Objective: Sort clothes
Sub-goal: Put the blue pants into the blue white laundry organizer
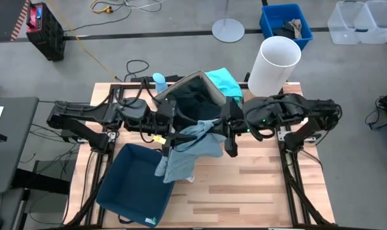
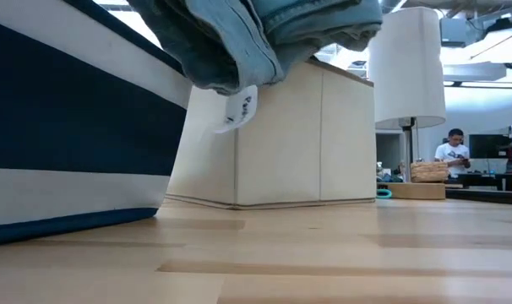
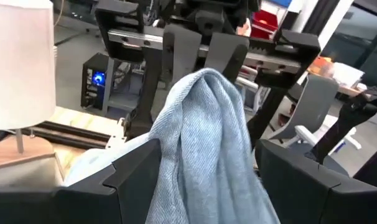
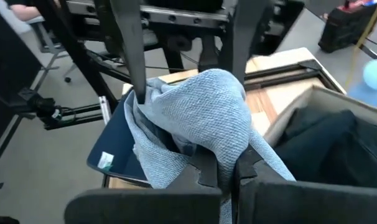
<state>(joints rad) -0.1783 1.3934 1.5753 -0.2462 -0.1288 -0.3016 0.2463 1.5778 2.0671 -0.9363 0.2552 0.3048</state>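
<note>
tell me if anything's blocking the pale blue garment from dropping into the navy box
Nothing visible does. The pale blue garment hangs pinched in the shut right gripper, its lower end already over the navy box's open rim. The open left gripper flanks it.

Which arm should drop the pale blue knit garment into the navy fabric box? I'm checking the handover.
Probably the right: right gripper is shut on the pale blue knit garment beside the navy fabric box, while left gripper stands open around it.

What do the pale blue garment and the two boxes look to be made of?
Pale blue garment: soft woven cloth, matte, probably cotton; a fine diagonal weave shows and it drapes in folds. Beige box: stiff fabric-covered panels with seams. Navy box: likewise fabric, matte, with a white rim band.
</note>
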